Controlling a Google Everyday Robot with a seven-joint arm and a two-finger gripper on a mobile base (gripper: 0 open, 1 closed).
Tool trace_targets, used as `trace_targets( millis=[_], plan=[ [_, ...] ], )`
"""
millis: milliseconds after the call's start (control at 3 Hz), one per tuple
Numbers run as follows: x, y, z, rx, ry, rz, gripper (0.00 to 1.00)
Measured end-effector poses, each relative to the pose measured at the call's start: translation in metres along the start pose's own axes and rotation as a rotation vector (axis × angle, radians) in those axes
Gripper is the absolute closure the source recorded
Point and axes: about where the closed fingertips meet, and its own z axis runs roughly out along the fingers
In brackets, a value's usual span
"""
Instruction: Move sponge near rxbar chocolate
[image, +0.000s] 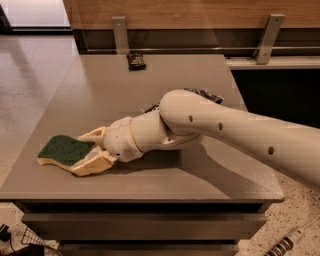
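Observation:
The sponge (64, 149), pale yellow with a dark green top, lies flat near the table's front left corner. My gripper (91, 151) is low over the table at the sponge's right end. Its two cream fingers (93, 163) are closed on that end, one at the far edge and one at the near edge. The rxbar chocolate (136, 61), a small dark wrapped bar, lies at the table's far edge, well away from the sponge and the gripper.
My thick white arm (225, 130) crosses the table (100, 90) from the right. A dark crinkled bag (206, 94) shows partly behind the arm. Two metal brackets (120, 32) stand along the back wall. The table's front edge is close below the sponge.

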Motion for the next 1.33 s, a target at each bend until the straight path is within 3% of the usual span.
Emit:
trace_targets(
  millis=[667, 1000, 1333],
  plan=[
    [-0.022, -0.032, -0.054, 0.075, 0.057, 0.045, 1.00],
    [-0.025, -0.067, -0.094, 0.142, 0.044, 0.076, 1.00],
    [-0.013, -0.108, -0.124, 0.206, 0.039, 0.139, 1.00]
  ],
)
